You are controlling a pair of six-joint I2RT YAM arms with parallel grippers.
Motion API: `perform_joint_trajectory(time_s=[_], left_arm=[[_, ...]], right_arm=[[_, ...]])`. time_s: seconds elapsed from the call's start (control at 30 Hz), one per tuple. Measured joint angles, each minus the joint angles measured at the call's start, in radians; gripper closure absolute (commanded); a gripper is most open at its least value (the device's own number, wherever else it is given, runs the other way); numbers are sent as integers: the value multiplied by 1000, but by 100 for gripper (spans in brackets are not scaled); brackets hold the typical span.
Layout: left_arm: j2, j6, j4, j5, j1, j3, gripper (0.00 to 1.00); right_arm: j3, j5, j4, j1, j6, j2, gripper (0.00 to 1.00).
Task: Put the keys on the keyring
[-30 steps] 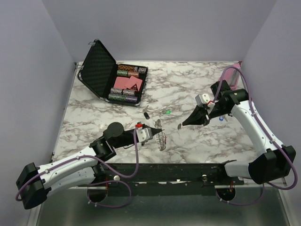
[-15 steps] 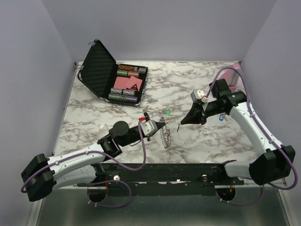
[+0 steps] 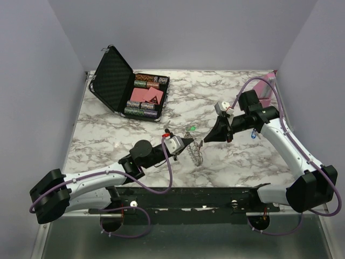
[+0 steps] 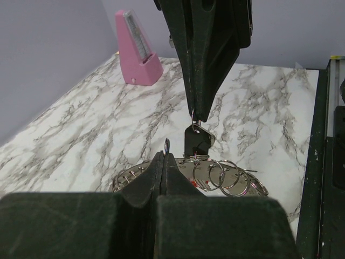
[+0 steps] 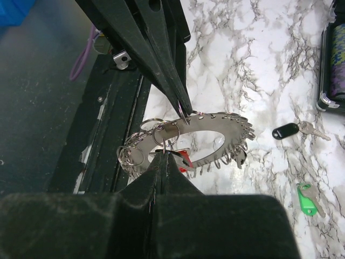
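Claws: the left claw (image 4: 164, 157) is clenched on the rim of the keyring (image 5: 215, 121); the right claw (image 5: 164, 156) is clenched on the small loop of a black-headed key (image 4: 197, 141), which is hung just above the keyring.
Keyring: it is held off the table (image 3: 226, 97), toward the near edge and about mid-width, between the two claw tips; a red-headed key (image 5: 185, 158) is carried on it.
Step in hand: judged to be the threading of the hanging key onto a ring.
Doing it well: the keyring should be kept steady by the left claw while the key's loop is eased onto one ring; both grips should be kept firm, as such tiny parts are easily dropped.
Loose keys: a green-headed key (image 5: 307, 193) and a second black-headed key (image 5: 285, 130) are seen on the table, just far of the claws.
Surroundings: a pink stand (image 4: 139, 51) is placed far right, an open case (image 3: 116, 81) far left.
Writing: none can be read.
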Motion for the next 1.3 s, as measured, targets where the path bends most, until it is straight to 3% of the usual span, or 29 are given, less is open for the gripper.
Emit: perform_joint_trajectory(time_s=[0.57, 1.3], left_arm=[[29, -10, 64, -29, -13, -29, 100], [14, -256, 192, 6, -8, -109, 100]], right_arm=[[-40, 9, 118, 0, 140, 0, 99], [-53, 16, 100, 24, 48, 0, 100]])
